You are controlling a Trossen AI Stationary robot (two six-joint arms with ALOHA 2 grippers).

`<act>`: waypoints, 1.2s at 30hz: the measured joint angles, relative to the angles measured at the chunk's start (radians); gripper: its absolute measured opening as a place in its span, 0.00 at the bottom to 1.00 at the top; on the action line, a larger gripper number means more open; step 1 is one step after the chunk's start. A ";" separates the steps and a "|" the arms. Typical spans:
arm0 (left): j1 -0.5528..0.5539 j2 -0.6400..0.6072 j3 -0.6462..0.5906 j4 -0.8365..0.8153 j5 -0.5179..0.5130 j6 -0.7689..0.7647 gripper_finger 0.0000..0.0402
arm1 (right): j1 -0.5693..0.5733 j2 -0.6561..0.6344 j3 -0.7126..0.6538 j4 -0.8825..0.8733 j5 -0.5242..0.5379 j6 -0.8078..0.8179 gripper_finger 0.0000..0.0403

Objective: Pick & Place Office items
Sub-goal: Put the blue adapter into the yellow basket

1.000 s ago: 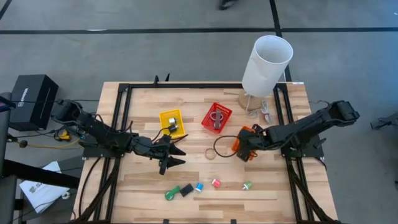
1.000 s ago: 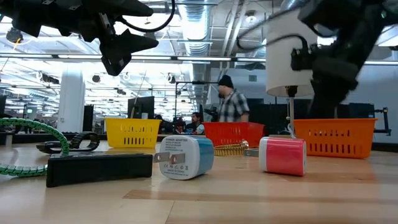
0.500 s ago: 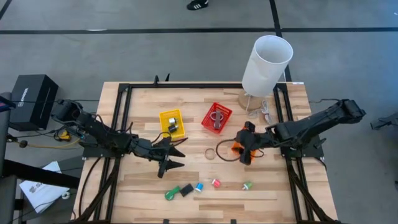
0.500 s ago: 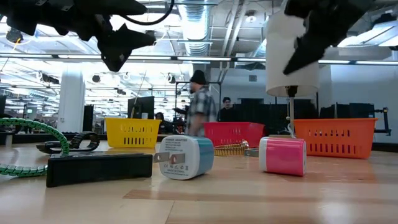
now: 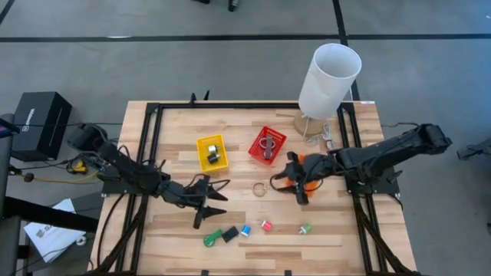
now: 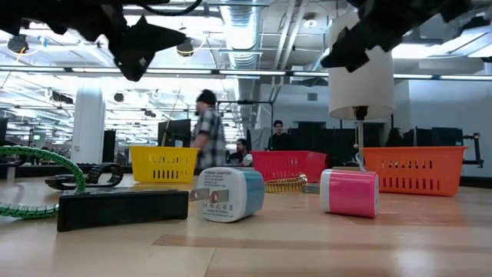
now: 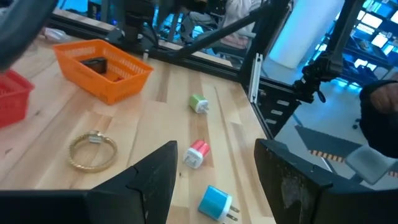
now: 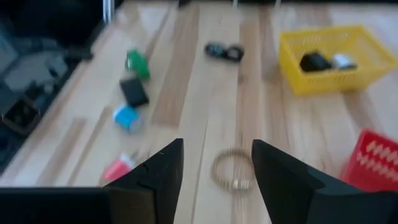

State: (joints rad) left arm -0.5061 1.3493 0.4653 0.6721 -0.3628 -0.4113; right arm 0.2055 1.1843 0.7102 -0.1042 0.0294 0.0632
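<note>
Pale wood-grain tabletop (matt); slotted glossy-plastic yellow bin; metallic gold bracelet.

- From above we see the table evenly and brightly lit, and the white cylinder is the brightest thing beside it (no harsh glare on its side).
- Shadows on the wood around the table's bins are faint and short.
- At table height, ceiling lights behind the cylinder glow strongly, so both arms show against them as dark silhouettes.
- The pink charger near the cylinder is sharp; the room beyond is softer.
- Past the right gripper, everything is blurred, the yellow bin included.
- The left wrist view has a blue cast beyond the table's edge.
</note>
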 joint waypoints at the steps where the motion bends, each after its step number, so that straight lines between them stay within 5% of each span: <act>1: -0.002 0.022 0.019 0.000 -0.001 0.002 0.52 | -0.011 0.000 -0.019 0.052 -0.011 -0.001 0.45; 7: -0.012 0.149 0.153 0.000 0.010 0.137 0.52 | -0.043 0.009 -0.107 0.341 -0.062 -0.014 0.43; 23: -0.016 0.101 0.176 -0.004 0.019 0.171 0.52 | -0.004 0.041 -0.110 0.514 -0.060 -0.100 0.44; 30: -0.016 0.110 0.172 -0.005 0.019 0.169 0.52 | -0.017 0.181 -0.108 0.610 -0.060 -0.189 0.44; 36: -0.017 0.110 0.168 -0.010 0.019 0.177 0.52 | -0.016 0.347 0.013 0.638 -0.207 -0.213 0.46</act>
State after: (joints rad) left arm -0.5236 1.4593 0.6334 0.6616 -0.3435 -0.2344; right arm 0.1896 1.5311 0.7233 0.5341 -0.1776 -0.1501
